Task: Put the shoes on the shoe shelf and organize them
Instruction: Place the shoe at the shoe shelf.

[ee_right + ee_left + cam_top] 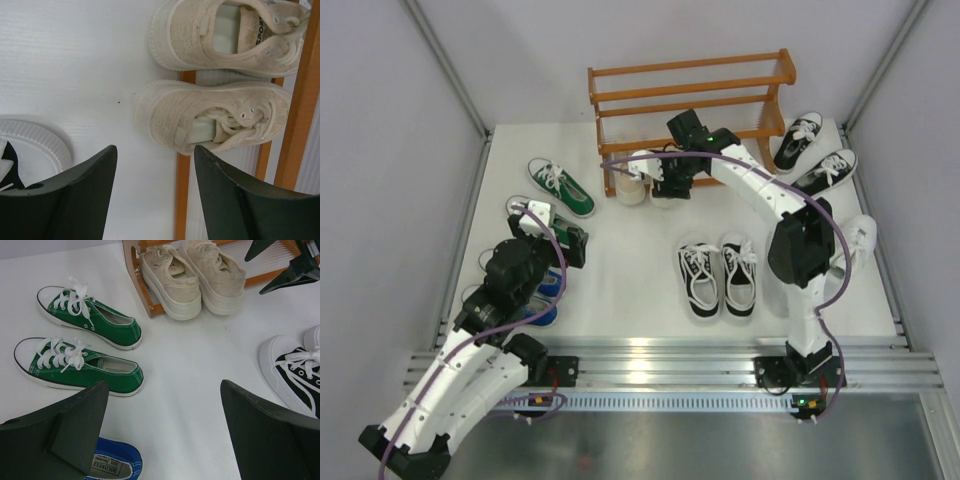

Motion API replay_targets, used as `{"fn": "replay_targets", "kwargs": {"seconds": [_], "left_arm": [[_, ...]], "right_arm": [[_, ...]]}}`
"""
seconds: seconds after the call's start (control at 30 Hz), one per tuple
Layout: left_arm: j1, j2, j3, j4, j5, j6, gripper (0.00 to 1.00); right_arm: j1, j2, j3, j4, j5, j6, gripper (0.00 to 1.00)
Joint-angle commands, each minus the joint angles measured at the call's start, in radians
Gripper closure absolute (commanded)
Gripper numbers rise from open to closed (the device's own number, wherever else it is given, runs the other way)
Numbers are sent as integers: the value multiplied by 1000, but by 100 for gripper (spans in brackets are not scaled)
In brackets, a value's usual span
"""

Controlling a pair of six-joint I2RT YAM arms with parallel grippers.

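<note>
beige shoes (192,277), heels out, shelf (690,85) btm tier

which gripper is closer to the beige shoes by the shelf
Right. The right gripper is directly at the beige shoes, fingers apart, at the foot of the shelf. The left gripper is well away on the left, by the green shoes.

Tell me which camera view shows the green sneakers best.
Left wrist: both green sneakers lie whole and unobstructed, side by side. Top external shows one whole, the other partly hidden behind the left arm. Right wrist shows neither.
</note>
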State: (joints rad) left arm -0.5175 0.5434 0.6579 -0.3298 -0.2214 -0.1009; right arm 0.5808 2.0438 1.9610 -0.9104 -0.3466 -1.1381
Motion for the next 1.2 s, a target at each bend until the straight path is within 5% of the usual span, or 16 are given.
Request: {"fn": "replay_targets", "kwargs": {"seconds": [0.0, 0.57, 1.0, 1.17], "left_arm": [[5, -10, -1, 25, -29, 18, 2], [5, -11, -6, 25, -50, 23, 2], [5, -11, -9, 26, -58, 21, 2], [5, -11, -7, 26, -62, 23, 2]], "right_arm": [[10, 30, 71, 47, 83, 18, 37], [8, 188, 177, -1, 37, -49, 44], [19, 210, 193, 36, 72, -117, 83], [21, 200, 191, 80, 84, -135, 89]]}}
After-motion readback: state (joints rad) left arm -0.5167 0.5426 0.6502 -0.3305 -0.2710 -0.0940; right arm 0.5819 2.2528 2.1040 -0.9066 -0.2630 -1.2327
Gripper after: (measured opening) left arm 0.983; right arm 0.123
